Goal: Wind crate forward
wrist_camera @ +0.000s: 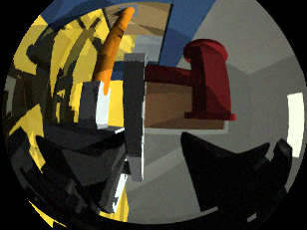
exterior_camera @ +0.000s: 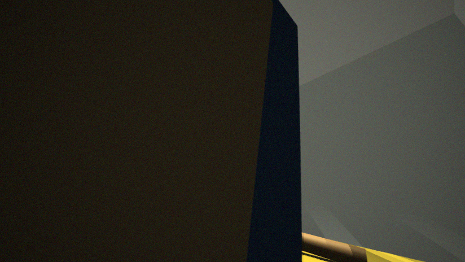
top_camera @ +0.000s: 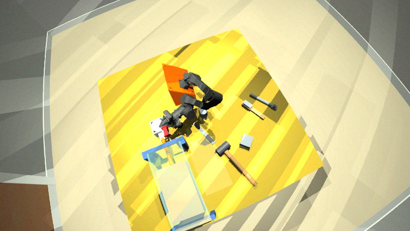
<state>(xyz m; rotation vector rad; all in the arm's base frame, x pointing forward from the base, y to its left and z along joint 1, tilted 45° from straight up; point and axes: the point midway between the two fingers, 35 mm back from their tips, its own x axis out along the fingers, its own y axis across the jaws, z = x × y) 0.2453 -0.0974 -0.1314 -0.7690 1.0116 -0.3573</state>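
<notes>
The pale crate [top_camera: 180, 189] lies in the clear-panelled cubby, its front edge set back from the blue frame [top_camera: 164, 147] at the mouth. An orange strap [top_camera: 169, 155] [wrist_camera: 112, 54] runs from it under the frame to the white winch [top_camera: 154, 126]. The crank handle, a red bar [wrist_camera: 134, 109] with a red knob [top_camera: 165, 131] [wrist_camera: 210, 81], is at the winch; whether its key is seated is hidden. My gripper [top_camera: 162, 123] [wrist_camera: 154, 140] is partly open at the handle. A separate grey piece passes between the fingers in the wrist view, nearer the left one; the knob is beyond the right finger.
An orange panel [top_camera: 173, 77] stands behind the arm. Right of the arm lie a flat grey tool [top_camera: 206, 134], a mallet [top_camera: 239, 166], a small grey block [top_camera: 246, 141], a brush [top_camera: 256, 112] and a grey-handled tool [top_camera: 263, 100]. A dark surface [exterior_camera: 130, 130] fills much of the exterior view.
</notes>
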